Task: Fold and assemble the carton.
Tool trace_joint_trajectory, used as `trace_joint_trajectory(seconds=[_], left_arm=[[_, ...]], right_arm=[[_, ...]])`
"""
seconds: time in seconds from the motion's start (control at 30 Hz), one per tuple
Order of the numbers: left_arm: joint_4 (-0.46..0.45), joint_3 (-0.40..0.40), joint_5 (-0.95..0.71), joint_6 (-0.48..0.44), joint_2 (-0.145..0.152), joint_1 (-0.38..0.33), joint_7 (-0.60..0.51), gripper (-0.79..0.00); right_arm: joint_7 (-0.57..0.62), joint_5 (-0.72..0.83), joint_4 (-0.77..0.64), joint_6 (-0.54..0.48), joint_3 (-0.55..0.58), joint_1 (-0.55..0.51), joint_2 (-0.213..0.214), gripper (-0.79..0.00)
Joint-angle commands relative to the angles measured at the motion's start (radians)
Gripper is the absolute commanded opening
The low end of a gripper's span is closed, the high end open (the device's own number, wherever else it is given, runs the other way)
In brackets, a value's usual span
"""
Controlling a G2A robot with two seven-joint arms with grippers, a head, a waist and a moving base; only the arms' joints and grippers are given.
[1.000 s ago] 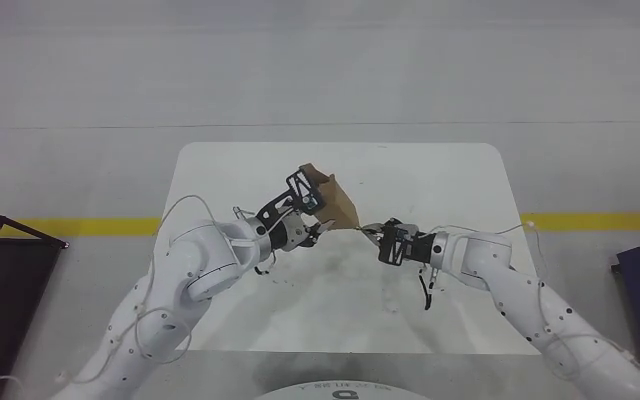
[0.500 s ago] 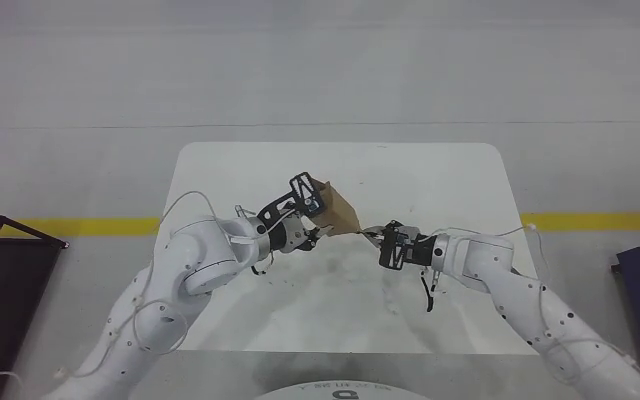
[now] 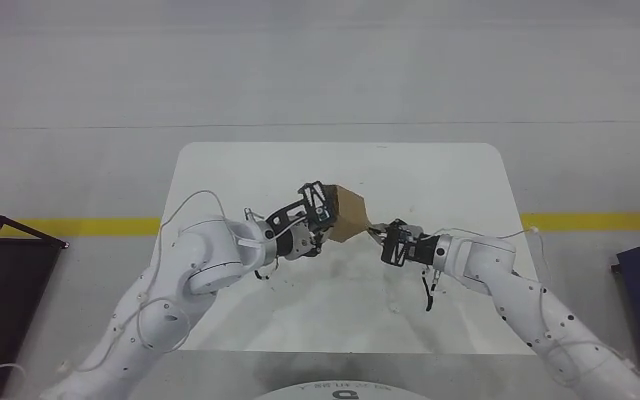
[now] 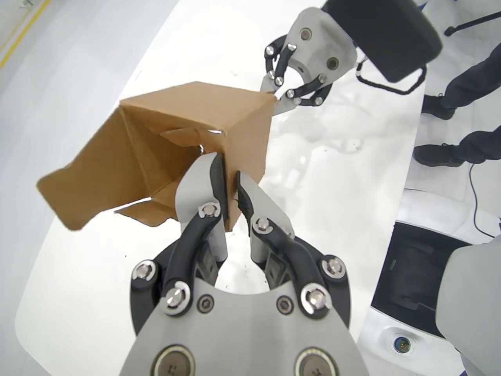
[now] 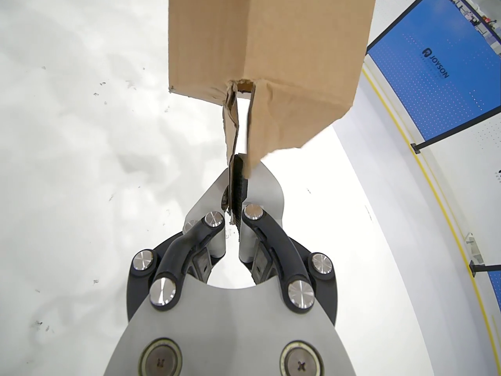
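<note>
The brown cardboard carton [image 3: 349, 211] is half-formed: its side walls stand up as a box, while one end is open. In the left wrist view the carton [image 4: 188, 134] shows its hollow inside, with a small inner flap folded across the opening and a long outer flap sticking out loose from the far edge. In the top view it sits near the middle of the white worktop [image 3: 450, 300], a little toward 12 o'clock from the centre. It is held between the two grippers and looks to be raised off the surface.

The left gripper [image 3: 318, 210] is at the carton's 9 o'clock. The left wrist view shows this gripper [image 4: 227, 172] closed down on one wall at the open end, one finger inside the box and the other outside, with the cardboard pinched between them.

The right gripper [image 3: 384, 234] is at the carton's 4 o'clock, meeting it at a lower corner. In the right wrist view the gripper [image 5: 238, 176] is clamped nearly shut on a narrow, creased flap that hangs from a torn corner of the carton [image 5: 274, 33]. The left wrist view shows the same gripper [image 4: 276, 96] touching the box's far corner.

The worktop carries dark specks and smudges. A yellow floor line [image 3: 80, 226] runs past it on both sides, and a blue panel [image 5: 430, 64] stands beyond its edge.
</note>
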Motion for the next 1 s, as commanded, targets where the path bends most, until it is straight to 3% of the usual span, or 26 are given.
trace_joint_trajectory(seconds=[0.0, 0.27, 0.3, 0.33, 0.37, 0.4, 0.57, 0.73, 0.83, 0.97], left_arm=[[0.0, 0.004, -0.009, -0.005, 0.0, -0.001, 0.001, -0.785], [-0.01, 0.012, -0.03, -0.009, 0.002, -0.001, 0.01, -0.785], [-0.013, 0.01, -0.03, -0.008, 0.002, 0.0, 0.012, -0.73], [-0.016, 0.006, -0.031, -0.004, 0.003, 0.002, 0.015, -0.508], [-0.02, 0.0, -0.03, 0.002, 0.004, 0.006, 0.022, -0.117], [-0.024, -0.008, -0.033, 0.008, 0.005, 0.011, 0.03, 0.0], [-0.062, -0.08, -0.053, 0.013, 0.018, 0.057, 0.076, 0.0], [-0.099, -0.204, -0.073, 0.071, 0.032, 0.144, 0.166, 0.0], [-0.079, -0.286, -0.115, 0.157, 0.037, 0.204, 0.204, 0.0], [-0.021, -0.345, -0.241, 0.214, 0.035, 0.228, 0.261, 0.0]], right_arm=[[-0.003, -0.004, 0.002, 0.005, 0.0, -0.001, -0.002, -0.785], [-0.012, -0.014, 0.016, 0.026, -0.006, -0.001, -0.014, -0.785], [-0.013, -0.014, 0.017, 0.028, -0.005, -0.002, -0.015, -0.785], [-0.021, -0.016, 0.017, 0.03, -0.005, -0.003, -0.016, -0.785], [-0.029, -0.018, 0.02, 0.029, -0.004, -0.004, -0.016, -0.785], [-0.036, -0.022, 0.022, 0.027, -0.003, -0.005, -0.017, -0.785], [-0.094, -0.022, 0.048, 0.01, 0.007, -0.011, -0.019, -0.785], [-0.127, -0.019, 0.074, -0.009, 0.013, -0.01, -0.022, -0.785], [-0.157, -0.018, 0.081, -0.024, 0.014, -0.01, -0.024, -0.785], [-0.212, -0.047, 0.082, -0.046, 0.016, -0.009, -0.024, -0.785]])
